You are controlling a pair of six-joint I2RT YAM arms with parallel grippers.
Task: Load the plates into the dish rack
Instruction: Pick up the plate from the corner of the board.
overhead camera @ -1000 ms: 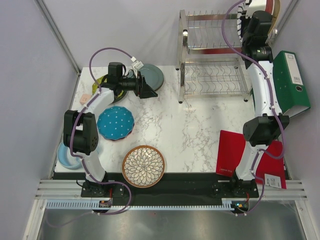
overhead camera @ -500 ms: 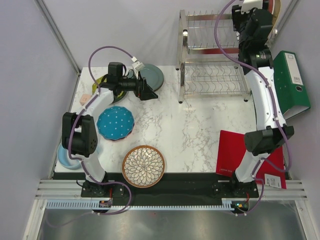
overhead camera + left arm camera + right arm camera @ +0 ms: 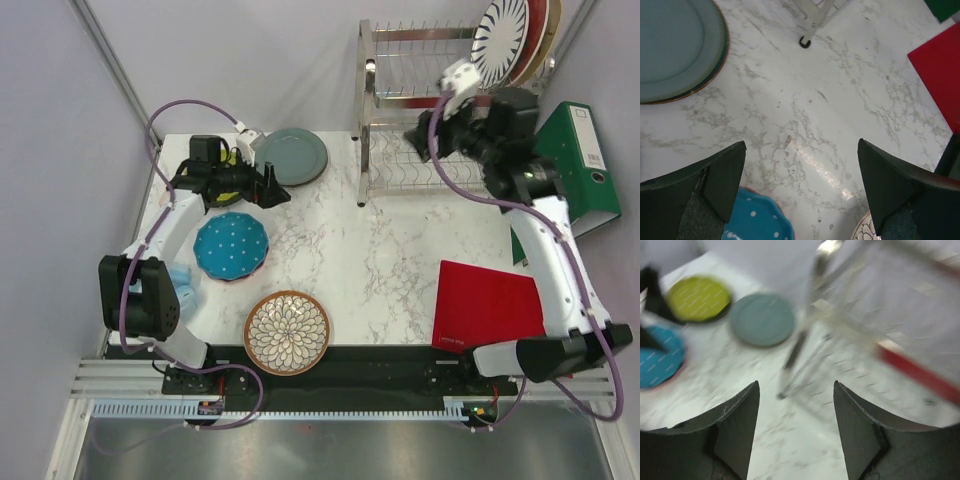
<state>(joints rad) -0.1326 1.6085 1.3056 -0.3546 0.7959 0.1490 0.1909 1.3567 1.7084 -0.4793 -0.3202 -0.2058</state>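
The left hand (image 3: 800, 150) gapes wide and empty over the tabletop (image 3: 380, 250), left of centre. The right hand (image 3: 796, 390), fingers apart and holding nothing, hangs before the dish rack (image 3: 425, 120) at upper right, whose top tier holds a striped plate (image 3: 500, 30) on edge. The grey-blue plate (image 3: 292, 156), teal dotted plate (image 3: 231, 247) and flower-patterned plate (image 3: 287, 332) lie flat at left.

No writing could be read in any view. The green binder (image 3: 580, 185) carried a white label (image 3: 591, 146) on its spine, but whatever was printed on it was too small to make out. No brand, number or sign showed elsewhere.
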